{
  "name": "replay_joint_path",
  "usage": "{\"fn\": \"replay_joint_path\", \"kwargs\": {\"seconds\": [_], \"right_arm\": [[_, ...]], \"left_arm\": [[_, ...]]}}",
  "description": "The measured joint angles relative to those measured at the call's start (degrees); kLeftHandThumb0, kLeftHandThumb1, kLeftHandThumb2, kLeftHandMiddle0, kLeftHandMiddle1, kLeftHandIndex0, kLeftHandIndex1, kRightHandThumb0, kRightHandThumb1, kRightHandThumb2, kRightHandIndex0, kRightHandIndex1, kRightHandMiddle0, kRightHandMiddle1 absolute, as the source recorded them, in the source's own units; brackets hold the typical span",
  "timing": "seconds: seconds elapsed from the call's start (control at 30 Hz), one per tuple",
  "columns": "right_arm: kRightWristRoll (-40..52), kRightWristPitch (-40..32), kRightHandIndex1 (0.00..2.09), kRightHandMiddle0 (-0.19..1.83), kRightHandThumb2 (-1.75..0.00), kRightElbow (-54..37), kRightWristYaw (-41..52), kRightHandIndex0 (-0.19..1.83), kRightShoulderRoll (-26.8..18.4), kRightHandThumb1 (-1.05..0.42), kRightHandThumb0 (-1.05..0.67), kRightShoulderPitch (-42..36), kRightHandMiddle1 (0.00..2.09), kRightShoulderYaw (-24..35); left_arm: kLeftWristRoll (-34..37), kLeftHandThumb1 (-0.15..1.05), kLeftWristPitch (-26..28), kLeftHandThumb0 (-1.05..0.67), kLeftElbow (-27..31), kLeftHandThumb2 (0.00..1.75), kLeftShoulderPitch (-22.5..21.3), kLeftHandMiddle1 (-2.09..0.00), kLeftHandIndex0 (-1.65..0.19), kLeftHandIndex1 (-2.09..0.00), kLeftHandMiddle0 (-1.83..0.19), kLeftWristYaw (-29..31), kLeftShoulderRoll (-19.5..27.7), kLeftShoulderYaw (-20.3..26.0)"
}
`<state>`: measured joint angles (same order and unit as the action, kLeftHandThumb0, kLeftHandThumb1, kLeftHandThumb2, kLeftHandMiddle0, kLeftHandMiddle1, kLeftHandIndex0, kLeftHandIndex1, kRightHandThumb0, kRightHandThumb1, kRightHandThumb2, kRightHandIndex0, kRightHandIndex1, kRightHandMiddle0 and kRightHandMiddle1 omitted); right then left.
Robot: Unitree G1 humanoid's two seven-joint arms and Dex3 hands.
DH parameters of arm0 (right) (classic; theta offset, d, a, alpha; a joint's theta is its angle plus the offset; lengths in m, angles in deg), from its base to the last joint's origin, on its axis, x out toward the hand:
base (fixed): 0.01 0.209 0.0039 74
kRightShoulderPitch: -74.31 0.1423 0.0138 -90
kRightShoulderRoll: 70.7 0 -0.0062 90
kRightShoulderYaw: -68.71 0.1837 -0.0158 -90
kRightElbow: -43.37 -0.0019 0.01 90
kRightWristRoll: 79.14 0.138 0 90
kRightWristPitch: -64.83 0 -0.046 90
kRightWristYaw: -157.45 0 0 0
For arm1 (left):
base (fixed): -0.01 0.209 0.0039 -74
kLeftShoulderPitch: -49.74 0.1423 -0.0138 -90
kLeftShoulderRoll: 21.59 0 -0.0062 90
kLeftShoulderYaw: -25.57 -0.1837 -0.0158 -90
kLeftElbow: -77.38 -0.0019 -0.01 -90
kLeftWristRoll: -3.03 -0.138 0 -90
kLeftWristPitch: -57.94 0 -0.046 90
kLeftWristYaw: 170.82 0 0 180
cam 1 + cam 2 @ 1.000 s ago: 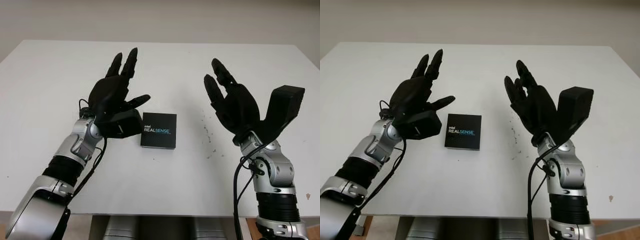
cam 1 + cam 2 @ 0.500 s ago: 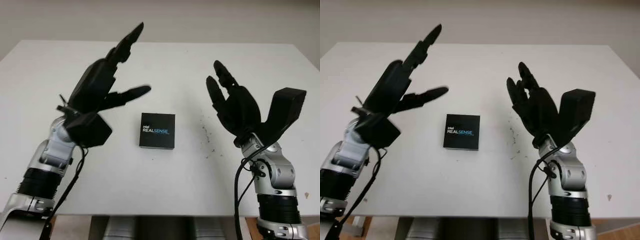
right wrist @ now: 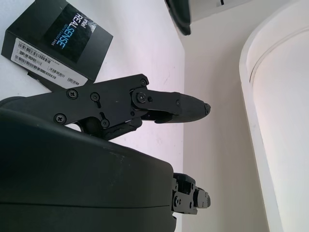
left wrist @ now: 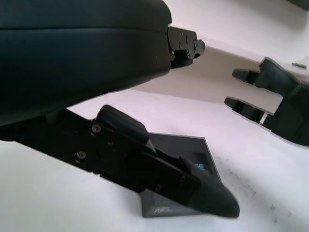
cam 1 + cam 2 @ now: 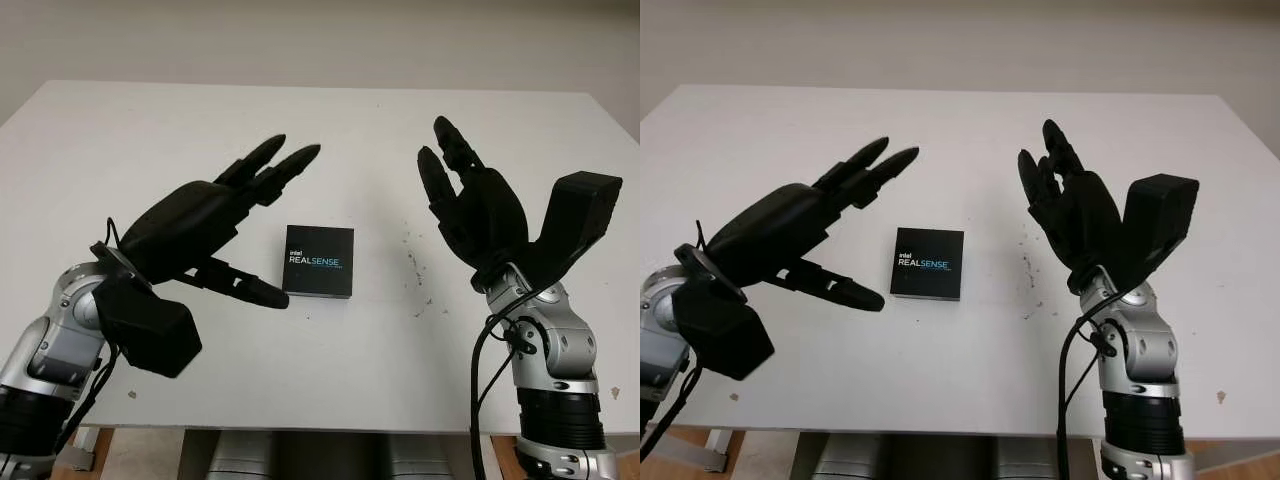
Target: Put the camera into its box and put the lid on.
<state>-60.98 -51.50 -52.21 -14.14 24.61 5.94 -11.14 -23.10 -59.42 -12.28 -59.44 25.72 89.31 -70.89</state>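
Observation:
A black box [image 5: 319,261] printed "intel REALSENSE" lies with its lid on, flat in the middle of the white table [image 5: 120,130]; it also appears in the wrist views as the box [image 3: 54,42] and the box [image 4: 182,159]. My left hand [image 5: 215,215] hovers just left of the box, open and holding nothing, its thumb pointing toward the box's near left corner. Raised to the right of the box, palm facing it, is my right hand [image 5: 470,205], open and holding nothing. No camera is in sight outside the box.
Small dark specks [image 5: 412,265] dot the table right of the box. The table's front edge [image 5: 330,425] runs beneath both forearms.
My left hand has moved back toward the table's front edge at about the same height and turned to point more to the right. The right hand and the box have barely moved.

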Motion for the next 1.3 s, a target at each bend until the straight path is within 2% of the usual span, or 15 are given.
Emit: {"fn": "replay_joint_path", "kwargs": {"seconds": [0.23, 0.47, 0.77, 1.07, 1.3], "right_arm": [[-0.02, 0.2, 0.05, -0.08, -0.45, 0.03, 0.41, -0.18, -0.01, -1.05, -0.44, 0.21, 0.05, -0.01], [-0.14, 0.19, 0.06, -0.07, -0.43, 0.03, 0.3, -0.17, -0.05, -1.05, -0.44, 0.21, 0.06, -0.02], [-0.09, 0.18, 0.06, -0.07, -0.43, 0.03, 0.04, -0.17, -0.05, -1.05, -0.44, 0.21, 0.06, -0.01], [-0.04, 0.19, 0.05, -0.08, -0.43, 0.03, -0.01, -0.18, -0.05, -1.05, -0.45, 0.21, 0.05, 0.01], [0.05, 0.2, 0.05, -0.08, -0.44, 0.03, 0.06, -0.18, -0.05, -1.05, -0.44, 0.21, 0.05, 0.04]], "left_arm": [[-14.15, 0.93, -2.89, -0.89, -4.3, 0.06, 0.23, -0.06, 0.1, -0.05, 0.16, -11.27, -1.44, -3.88], [-19.66, 0.91, -2.67, -0.86, -8.98, 0.05, -1.24, -0.05, 0.12, -0.04, 0.17, -16.2, -2.87, -6.61], [-18.74, 0.9, -1.52, -0.84, -11.81, 0.05, -3.05, -0.06, 0.09, -0.06, 0.15, -15.31, -4.35, -8.97], [-12.24, 0.85, -1.68, -0.79, -13.13, 0.05, -3.16, -0.08, 0.04, -0.08, 0.08, -11.05, -6.34, -9.68], [-12.77, 0.82, -1.83, -0.74, -13.56, 0.04, -4.03, -0.09, 0.03, -0.08, 0.06, -10.51, -6.34, -10.63]]}}
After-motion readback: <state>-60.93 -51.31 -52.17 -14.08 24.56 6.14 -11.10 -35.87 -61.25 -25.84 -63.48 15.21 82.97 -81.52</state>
